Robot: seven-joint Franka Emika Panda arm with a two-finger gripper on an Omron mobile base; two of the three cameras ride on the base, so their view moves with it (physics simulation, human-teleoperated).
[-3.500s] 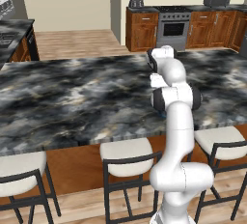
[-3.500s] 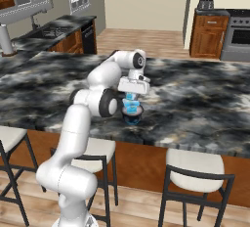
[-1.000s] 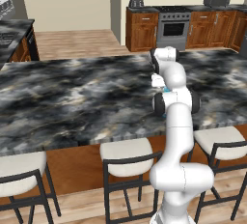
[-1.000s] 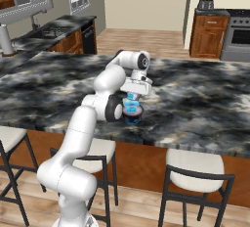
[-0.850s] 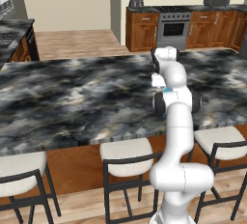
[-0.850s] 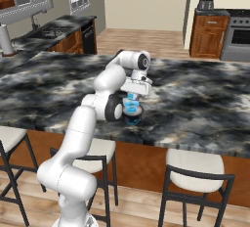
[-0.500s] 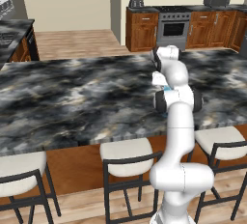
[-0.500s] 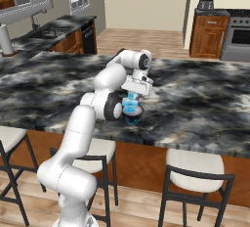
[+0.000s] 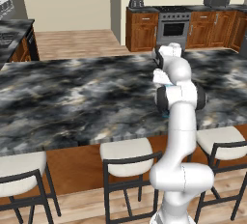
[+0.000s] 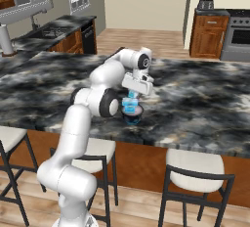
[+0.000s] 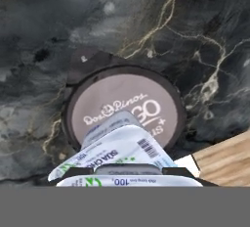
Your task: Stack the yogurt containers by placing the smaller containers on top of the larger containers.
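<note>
Your gripper [image 10: 131, 98] points down over the marble island counter [image 10: 205, 103] and grasps a light-blue cup [image 10: 129, 105] between its fingers. In the hand view, this cup's whitish labelled top [image 11: 124, 155] sits close to the camera. Directly below it you see another light-blue cup on top of the wide tub [image 11: 124, 111], dark-rimmed with a pinkish-grey top, resting on the counter near its front edge. Whether the two cups touch cannot be determined. Stools [image 10: 197, 172] stand below the counter edge.
</note>
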